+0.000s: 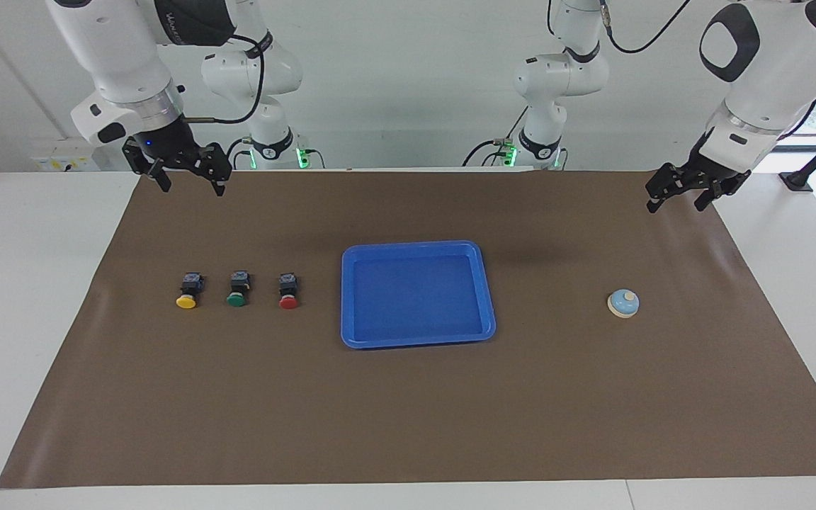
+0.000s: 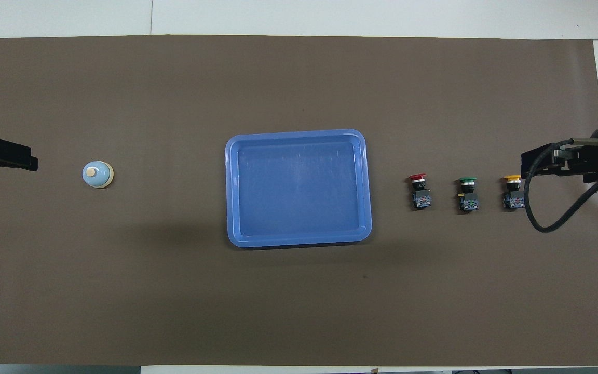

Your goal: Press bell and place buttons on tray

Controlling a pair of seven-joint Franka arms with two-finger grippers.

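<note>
Bell (image 1: 623,303) sits alone on the brown mat (image 1: 408,411) toward the left arm's end of the table, well apart from the blue tray (image 1: 484,283), which lies mid-table with nothing in it. Yellow button (image 1: 188,291), green button (image 1: 237,290) and red button (image 1: 288,291) stand in a row toward the right arm's end, beside the tray. Left gripper (image 1: 680,198) hangs released over the mat's edge; right gripper (image 1: 190,183) likewise hangs released, holding nothing. White tabletop (image 1: 32,297) borders the mat.

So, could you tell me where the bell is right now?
The bell sits on the brown mat toward the left arm's end of the table, beside the blue tray and apart from it.
</note>
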